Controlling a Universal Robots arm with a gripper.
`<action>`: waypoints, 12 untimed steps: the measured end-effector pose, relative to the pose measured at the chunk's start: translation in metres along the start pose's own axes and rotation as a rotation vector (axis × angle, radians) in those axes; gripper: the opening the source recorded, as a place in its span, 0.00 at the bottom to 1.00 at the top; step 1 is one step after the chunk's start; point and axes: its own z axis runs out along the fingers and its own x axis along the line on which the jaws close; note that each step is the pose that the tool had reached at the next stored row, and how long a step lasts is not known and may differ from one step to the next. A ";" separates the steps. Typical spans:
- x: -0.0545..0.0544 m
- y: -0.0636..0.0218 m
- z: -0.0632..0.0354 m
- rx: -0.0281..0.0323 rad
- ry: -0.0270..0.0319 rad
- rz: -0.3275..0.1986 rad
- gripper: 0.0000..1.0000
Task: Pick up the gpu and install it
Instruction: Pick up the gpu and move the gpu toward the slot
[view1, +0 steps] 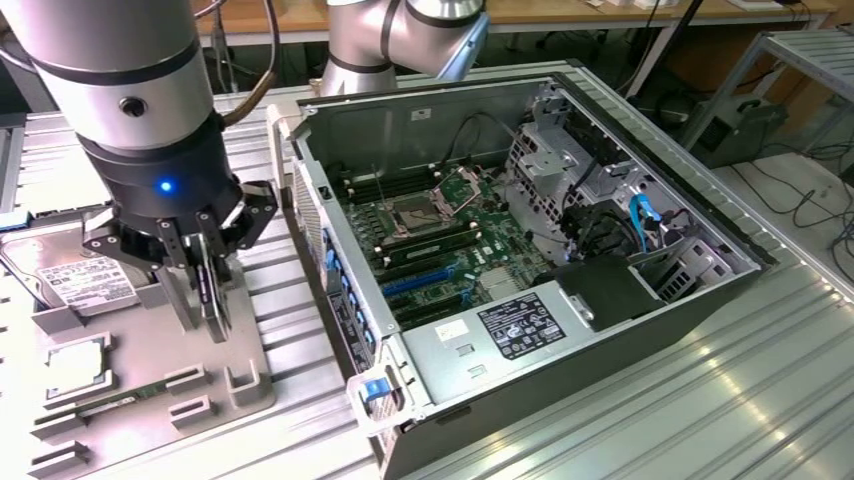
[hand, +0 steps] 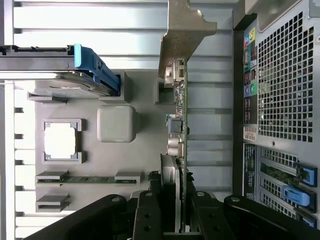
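Three parts lie in the grey tray (hand: 145, 155) at the exterior view's left:
- hard drive (view1: 74, 280), white label up, at the far left end
- square processor chip (view1: 78, 362), in its own recess
- narrow green memory stick (view1: 127, 398), between two small blocks

Just right of these, over the same tray, is the gripper (view1: 203, 295) on the big silver arm.
- It points straight down.
- The black fingers (hand: 147, 212) are drawn in to a narrow gap and pinch the gpu (hand: 178, 125) from both flat sides.
- There is no slack between the pads and the board.

The gpu stands on edge, upright, seen edge-on from the wrist view.
- The dark-green board runs away from the fingers.
- The pale metal bracket (hand: 184, 30) is at the far end, beyond the tray's edge and above the ribbed metal table (view1: 694, 400).
- The card's lower edge is close to the tray's slot blocks. I can't tell whether it rests in them or hangs just clear.

Further right is the computer case (view1: 534, 420), lying on its side with the panel off, close beside the tray.
- The motherboard (view1: 461, 235) is exposed inside.
- The blue expansion slots (view1: 420, 282) sit near the case wall nearest the tray.
- The gpu is outside the case, apart from those slots.
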 end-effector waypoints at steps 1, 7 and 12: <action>0.000 0.0001 -0.0023 0.0000 0.0001 0.000 0.27; 0.000 0.0009 -0.0153 -0.0001 -0.0001 0.000 0.27; 0.000 0.0016 -0.0285 -0.0001 0.0000 0.000 0.27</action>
